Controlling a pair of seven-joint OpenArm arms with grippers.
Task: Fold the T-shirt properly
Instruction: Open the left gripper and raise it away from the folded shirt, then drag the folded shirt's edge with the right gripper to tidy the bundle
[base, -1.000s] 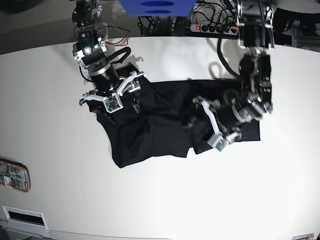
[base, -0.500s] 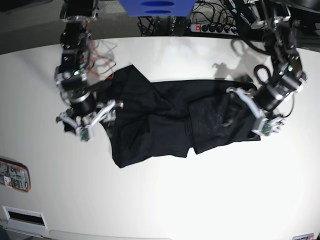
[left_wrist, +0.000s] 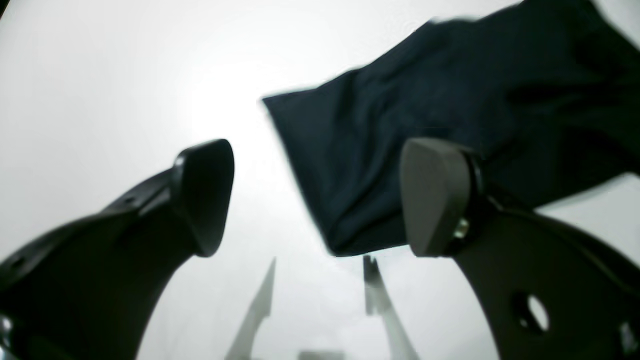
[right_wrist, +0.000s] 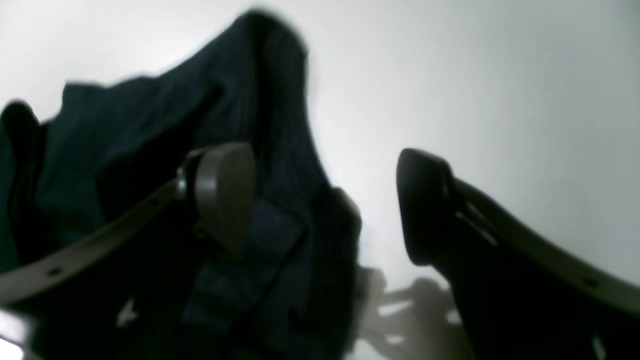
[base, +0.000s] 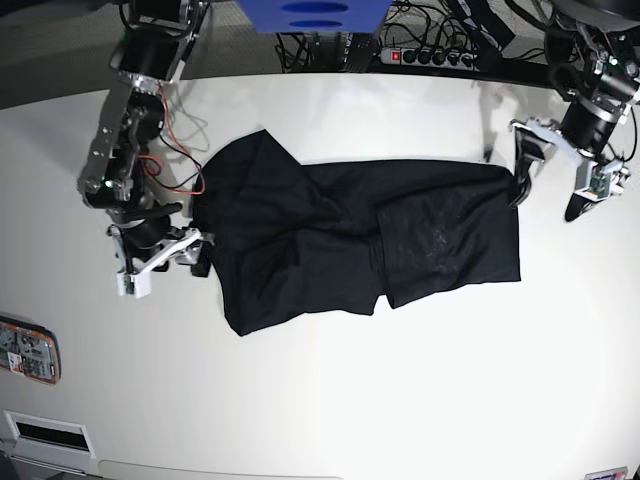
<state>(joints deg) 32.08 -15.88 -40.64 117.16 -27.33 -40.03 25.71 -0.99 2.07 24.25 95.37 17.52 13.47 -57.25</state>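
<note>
T-shirt (base: 360, 245) lies rumpled mid-surface (base: 320, 400): soft, light, limp cloth that will sag, so pinch hems or corners. Left fingers (left_wrist: 440, 195) and right fingers (right_wrist: 225, 195) are spread, seemingly holding nothing, at opposite edges

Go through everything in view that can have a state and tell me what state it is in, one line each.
T-shirt: lying rumpled and partly folded on the table, held by neither gripper.
Left gripper: open, empty, beside the shirt's edge.
Right gripper: open, empty, at the shirt's other edge.
Power strip: red switch lit, plugs in it.
</note>
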